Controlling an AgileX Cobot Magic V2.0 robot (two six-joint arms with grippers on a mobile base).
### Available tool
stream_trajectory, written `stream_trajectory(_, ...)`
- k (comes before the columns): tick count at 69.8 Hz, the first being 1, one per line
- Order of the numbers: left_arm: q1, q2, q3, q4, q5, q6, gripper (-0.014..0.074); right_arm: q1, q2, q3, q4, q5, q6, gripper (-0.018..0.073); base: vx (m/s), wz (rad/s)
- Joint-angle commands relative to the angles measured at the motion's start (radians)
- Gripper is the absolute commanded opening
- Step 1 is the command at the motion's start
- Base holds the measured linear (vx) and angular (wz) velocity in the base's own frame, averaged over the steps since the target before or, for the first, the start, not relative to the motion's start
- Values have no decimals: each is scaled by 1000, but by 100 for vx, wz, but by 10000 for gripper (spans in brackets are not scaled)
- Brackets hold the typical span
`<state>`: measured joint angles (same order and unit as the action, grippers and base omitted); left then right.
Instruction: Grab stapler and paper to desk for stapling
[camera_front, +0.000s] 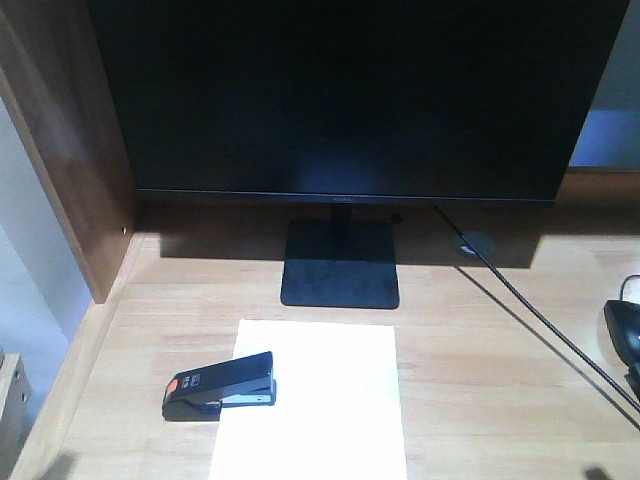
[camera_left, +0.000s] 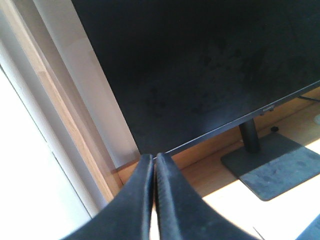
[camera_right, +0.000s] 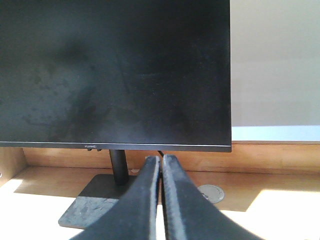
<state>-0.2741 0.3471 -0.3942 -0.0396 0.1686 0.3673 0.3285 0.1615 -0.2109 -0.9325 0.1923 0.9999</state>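
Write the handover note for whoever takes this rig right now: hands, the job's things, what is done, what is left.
Left hand: shut, empty, raised, facing the monitor.
Right hand: shut, empty, raised, also facing the monitor.
The paper lies flat on the desk in front of the monitor stand.
The stapler rests on the desk with one end over the paper's left edge.
Done: both things are on the desk.
Left: whether a staple is in cannot be told; check it.
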Motion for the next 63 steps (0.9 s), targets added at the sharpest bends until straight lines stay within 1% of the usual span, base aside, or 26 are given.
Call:
stream_trajectory(1,-3,8,-24,-5,-70,-7,-6,-1,12,-25,-19,-49,-8,-6,0,0)
stream_trajectory(17,-3,7,-24,-8,-65,-13,-6,-1,12,-25,-19,-49,-8,-6,0,0)
stream_trajectory(19,-3,7,-24,-15,-65,-33,-6,-1,12,-25,-19,-49,-8,-6,0,0)
stream_trajectory(24,-3,4,-24,-62,-66,-126,-6,-1,12,-25,-19,-49,-8,-6,0,0)
stream_trajectory(28,-3,4,-24,-53,-64,-203,-6,-1,12,-25,-19,-49,-8,-6,0,0)
stream_trajectory(36,1,2,-24,-9,-66,-273,-6,-1,12,-25,-19,-49,-8,-6,0,0)
stream_trajectory(40,22,-13,-24,4,-60,-295,-6,-1,12,-25,-19,-49,-8,-6,0,0)
stream_trajectory(44,47,-36,-24,4,-46,-297,-6,-1,12,-25,-19,-49,-8,-6,0,0)
stream_trajectory(54,129,-136,-17,-3,47,-297,-6,-1,12,-25,-19,-49,-8,-6,0,0)
stream_trajectory(63,193,-227,51,-22,75,-297,-6,-1,12,-25,-19,-49,-8,-6,0,0)
